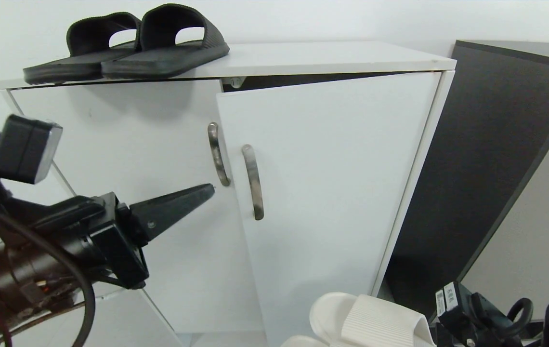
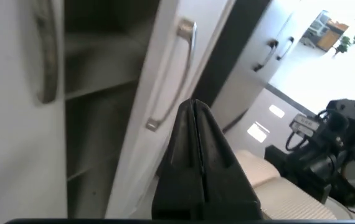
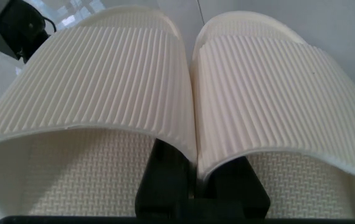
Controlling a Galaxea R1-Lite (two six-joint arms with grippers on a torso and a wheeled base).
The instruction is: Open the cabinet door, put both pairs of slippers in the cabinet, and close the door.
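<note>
Black slippers (image 1: 130,43) sit atop the white cabinet (image 1: 327,55). Left gripper (image 1: 209,189), jaws pressed together, points just beside the left door handle (image 1: 217,154). Right-hand door (image 1: 332,193) stands ajar; opening seems underway, so swinging it wide likely comes next. Right gripper (image 3: 193,183) pinches the white slippers (image 1: 375,320).

Head cam down at cabinet (image 1: 332,193); L wrist shares door handle (image 2: 43,50), closer.

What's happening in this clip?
The left gripper, shut, points at the gap beside the cabinet's right door, which stands ajar. The right gripper holds the white slippers pinched together, low in front of the cabinet. The black slippers lie on the cabinet top. Neither pair is inside yet.
</note>
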